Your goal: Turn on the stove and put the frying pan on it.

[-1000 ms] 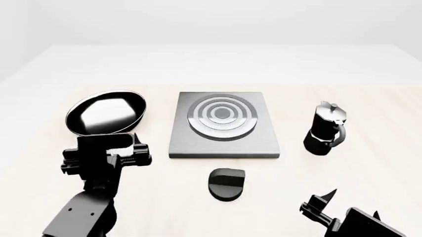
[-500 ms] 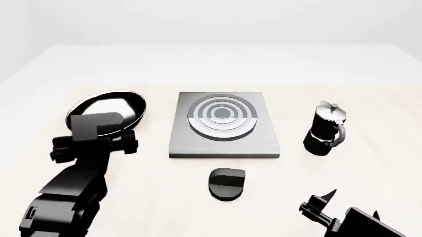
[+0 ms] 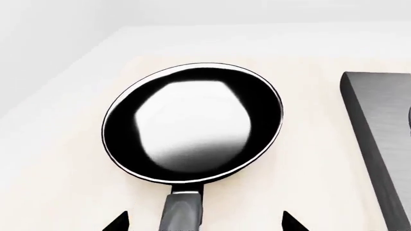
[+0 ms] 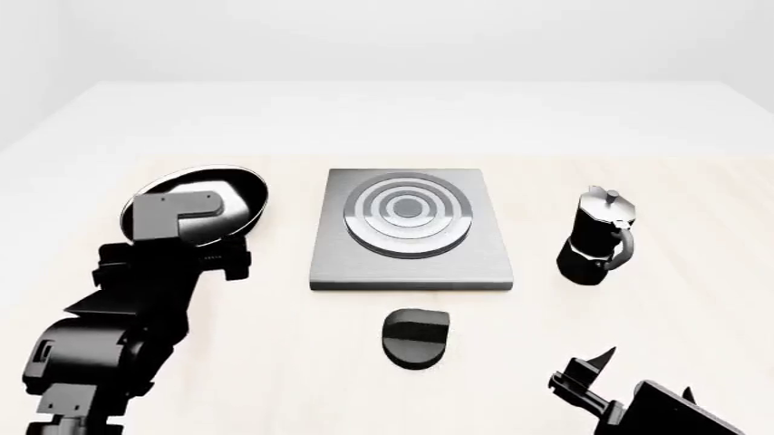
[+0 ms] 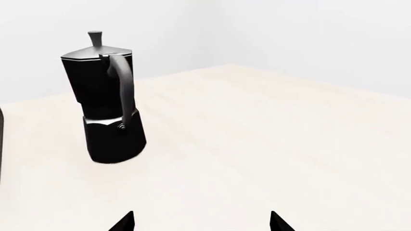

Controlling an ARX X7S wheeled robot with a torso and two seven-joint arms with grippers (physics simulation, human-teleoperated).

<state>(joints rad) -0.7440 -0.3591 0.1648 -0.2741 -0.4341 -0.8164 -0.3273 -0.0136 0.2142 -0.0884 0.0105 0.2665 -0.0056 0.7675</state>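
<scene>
- Leftmost, the frying pan point(image 4: 224, 201) sits on the table point(image 4: 387, 118), just left of the stove point(image 4: 411, 231), with its handle point(image 3: 183, 209) running back toward the left gripper point(image 3: 202, 222).
- That pincer stands wide open, one fingertip on each side of the handle, holding nothing; how high it is above the handle I cannot tell.
- Risk, as I judge it: closing while off-centre or too high could nudge the handle and spin the pan on the table, and a grip so far from the bowl may let the pan sag or twist when lifted.
- Mid-table, the stove's rings are bare, and the knob point(image 4: 415, 337) lies apart in front of the plate; whether it is turned on I cannot tell.
- Carrying the pan low could catch the plate's raised edge.
- Further right, the moka pot point(image 4: 597, 237) stands upright, clear of the stove.
- Rightmost, the right gripper point(image 5: 202, 221) hangs open and empty near the table's front corner; only its tips show.
- Hidden: in the head view the left arm covers the pan's handle and near rim, and the left wrist view cuts off the handle's end.
</scene>
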